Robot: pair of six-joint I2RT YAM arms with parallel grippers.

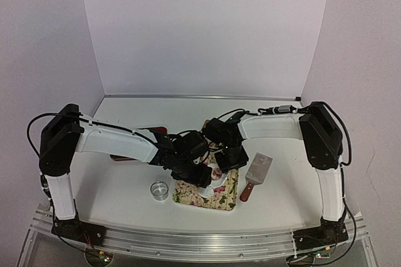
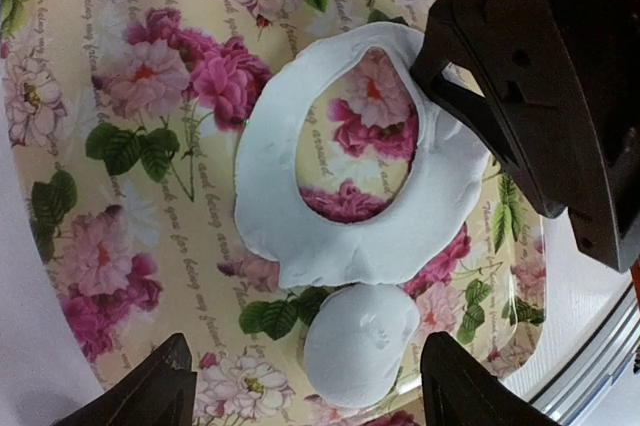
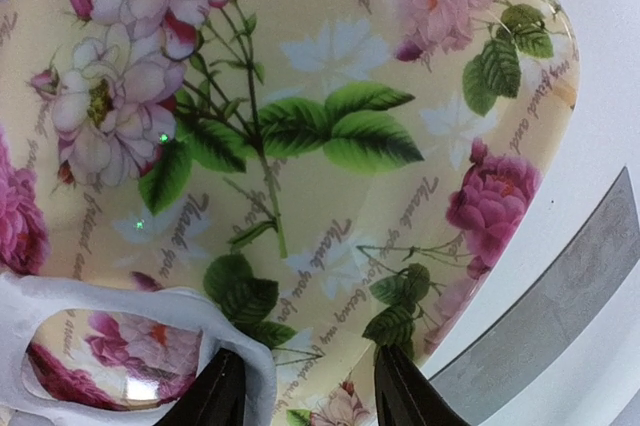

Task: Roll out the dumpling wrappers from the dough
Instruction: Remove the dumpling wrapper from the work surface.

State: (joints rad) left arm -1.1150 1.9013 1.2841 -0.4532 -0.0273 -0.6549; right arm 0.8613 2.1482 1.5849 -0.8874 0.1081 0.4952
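Left wrist view: the left gripper (image 2: 305, 381) is released, its jaws straddling the small lump of dough (image 2: 360, 344) near the floral tray's (image 2: 60, 246) edge, against the holed dough sheet (image 2: 270, 186). The right gripper (image 3: 308, 378) straddles that sheet's rim; I cannot tell if it grips. The left should probably lift straight up so it does not smear the lump.

A white table (image 1: 119, 179) carries a floral tray (image 1: 223, 204), metal ring (image 1: 160, 190) and scraper (image 1: 257, 169).

My left gripper (image 2: 310, 383) has room only around the small lump (image 2: 360, 331), since my right gripper (image 3: 310, 391) crowds one side of the holed dough sheet (image 2: 265, 176), with the ring (image 1: 160, 190) and the scraper (image 1: 255, 173) flanking the tray (image 1: 227, 204).
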